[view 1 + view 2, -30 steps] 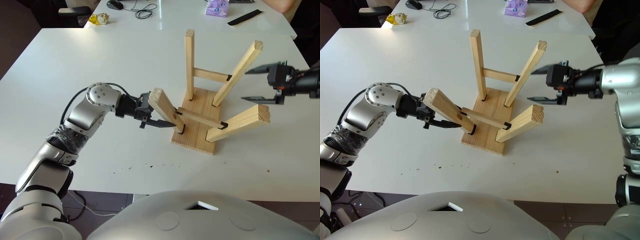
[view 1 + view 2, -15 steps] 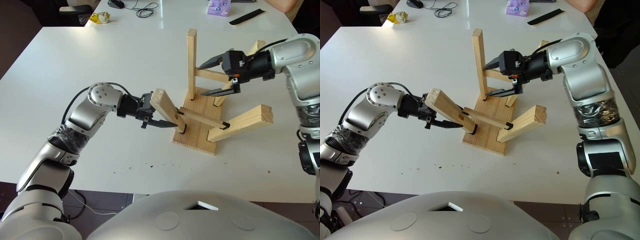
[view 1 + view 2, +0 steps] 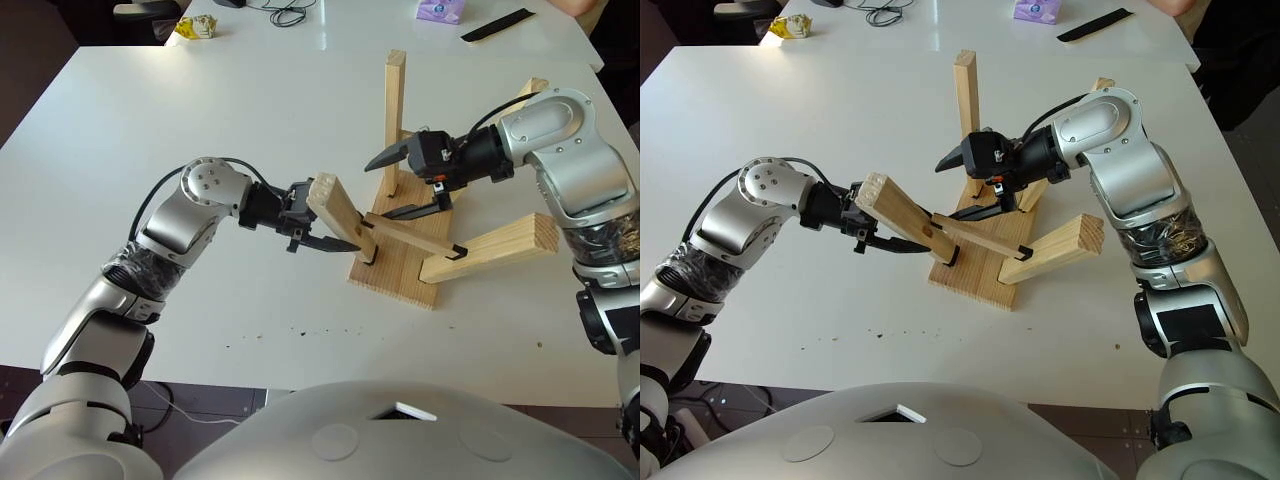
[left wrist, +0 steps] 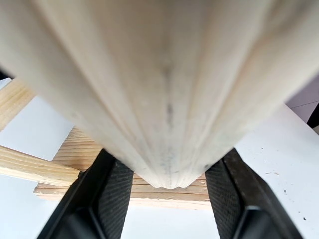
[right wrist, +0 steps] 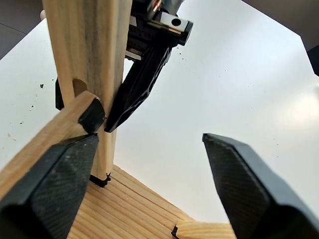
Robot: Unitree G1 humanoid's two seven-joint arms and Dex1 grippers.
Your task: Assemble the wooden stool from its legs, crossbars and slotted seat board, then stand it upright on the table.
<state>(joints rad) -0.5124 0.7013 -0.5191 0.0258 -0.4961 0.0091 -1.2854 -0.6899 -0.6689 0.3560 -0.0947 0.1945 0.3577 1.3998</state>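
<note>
Caution: left end effector (image 3: 322,228) clamps the leaning leg (image 3: 340,212) above the seat board (image 3: 395,270); right end effector (image 3: 385,188), wide open and empty, could knock the crossbar (image 3: 410,235) loose.

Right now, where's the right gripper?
In the head views the right gripper hangs open near centre frame, over the seat board, between the upright leg and the near crossbar.

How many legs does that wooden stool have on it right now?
4. The back-left leg stands upright; the back-right leg slants and is partly hidden; the front-left leg is gripped by the left tool; the front-right leg leans outward.
</note>
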